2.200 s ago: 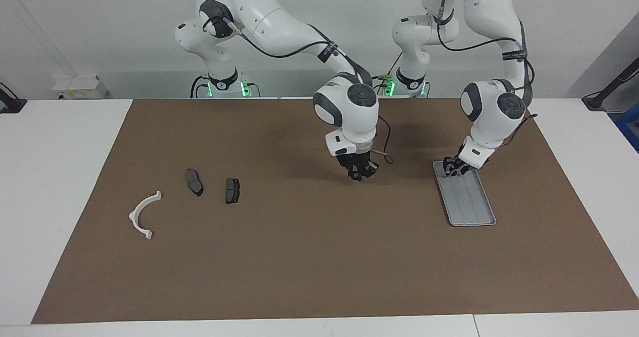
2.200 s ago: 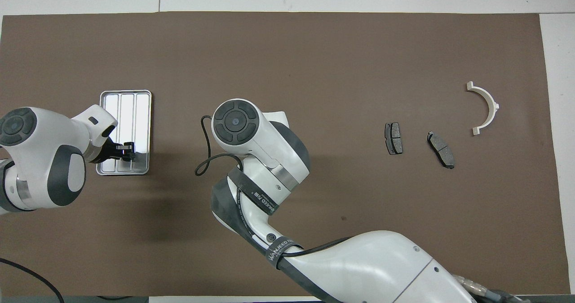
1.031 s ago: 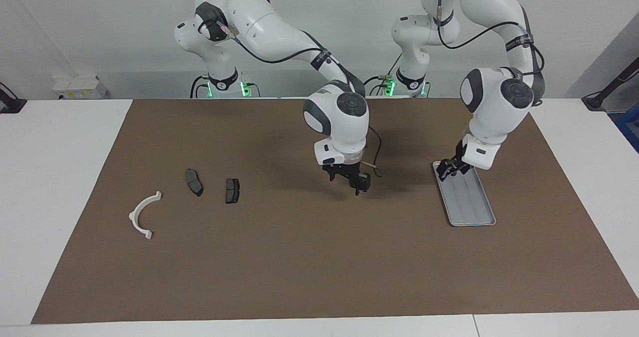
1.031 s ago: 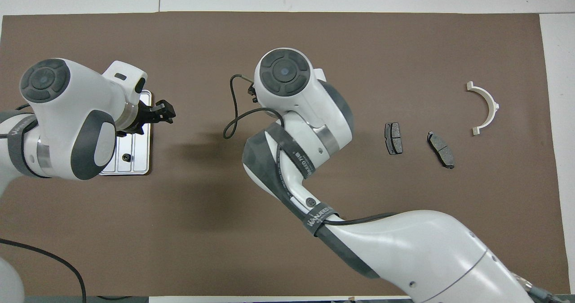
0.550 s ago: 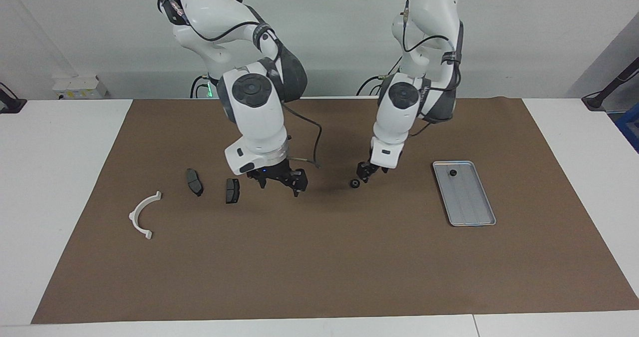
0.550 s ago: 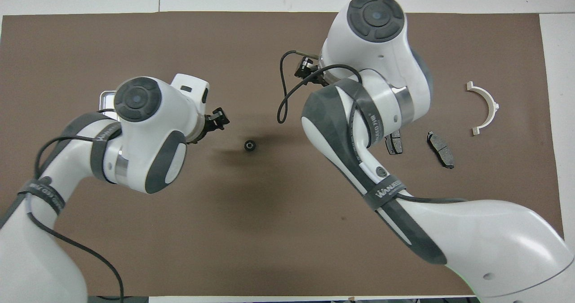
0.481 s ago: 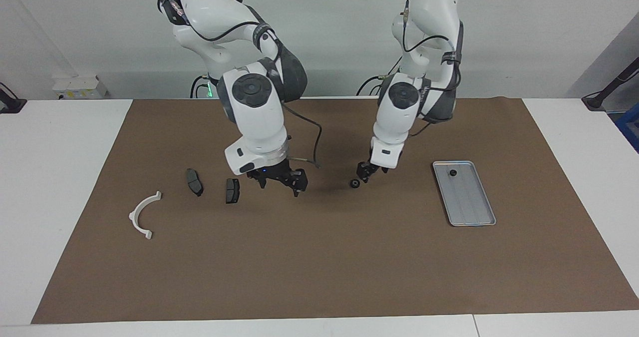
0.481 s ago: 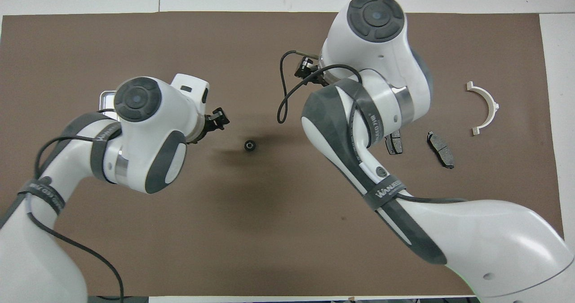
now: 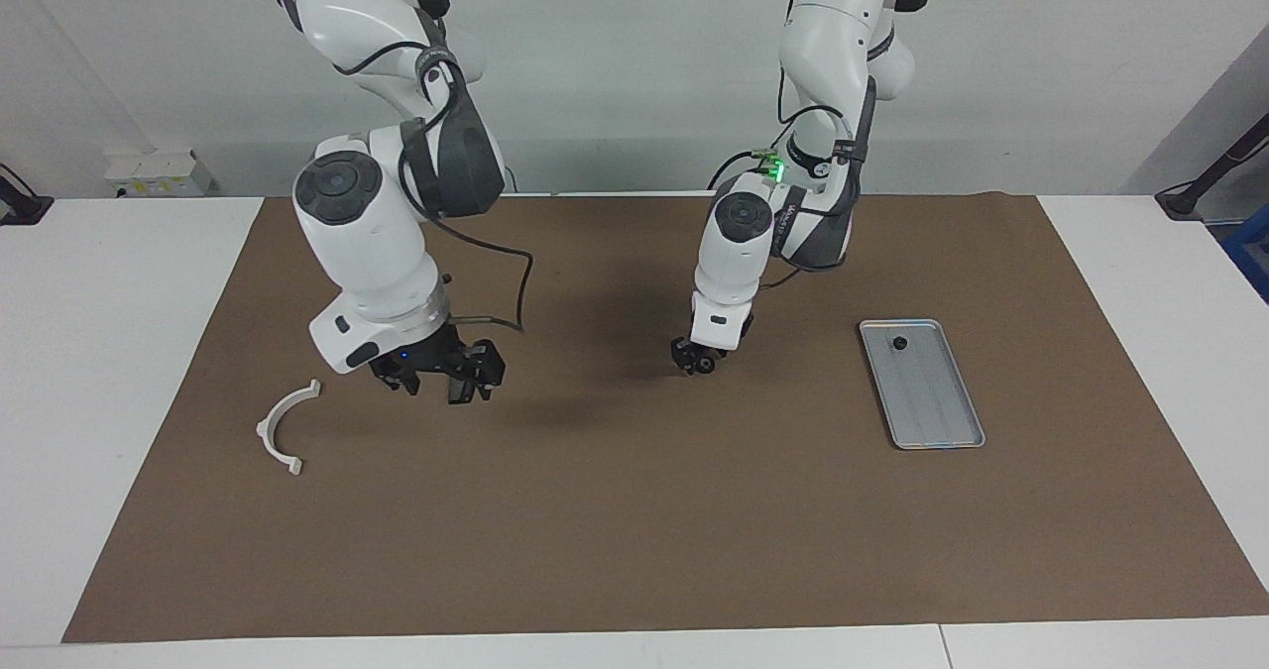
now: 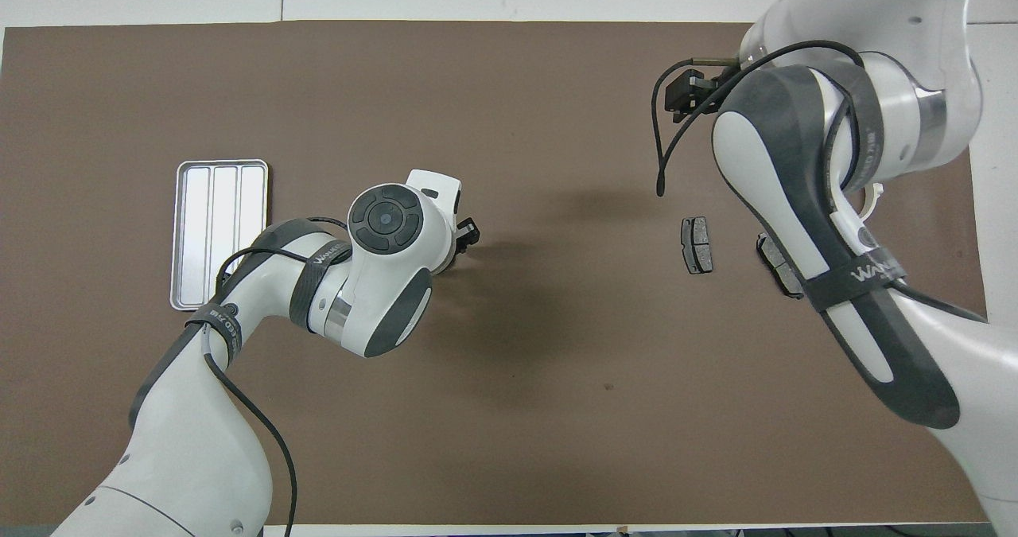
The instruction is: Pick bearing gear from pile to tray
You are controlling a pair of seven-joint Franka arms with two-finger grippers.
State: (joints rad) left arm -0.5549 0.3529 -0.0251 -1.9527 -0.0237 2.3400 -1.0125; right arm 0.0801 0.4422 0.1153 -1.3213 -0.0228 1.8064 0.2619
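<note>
The silver tray (image 9: pixel 937 406) lies toward the left arm's end of the mat and holds one small black round piece (image 9: pixel 899 343). It also shows in the overhead view (image 10: pixel 199 235). My left gripper (image 9: pixel 697 359) is down at the mat near the middle, beside the tray; no piece shows apart from it. My right gripper (image 9: pixel 441 380) is open and high over the two dark brake pads, which it hides in the facing view. The overhead view shows one pad (image 10: pixel 697 245) whole and the other pad (image 10: pixel 773 260) partly under the right arm. The white bracket (image 9: pixel 283 426) lies beside them.
A brown mat (image 9: pixel 634 530) covers the table between white margins. The right arm's wrist and cable (image 10: pixel 688 91) hang over the right arm's end of the mat. The left arm's forearm (image 10: pixel 262 274) crosses the tray's nearer corner.
My left gripper has come down onto the spot where a black round piece lay on the mat. My right gripper has moved from the middle to over the brake pads.
</note>
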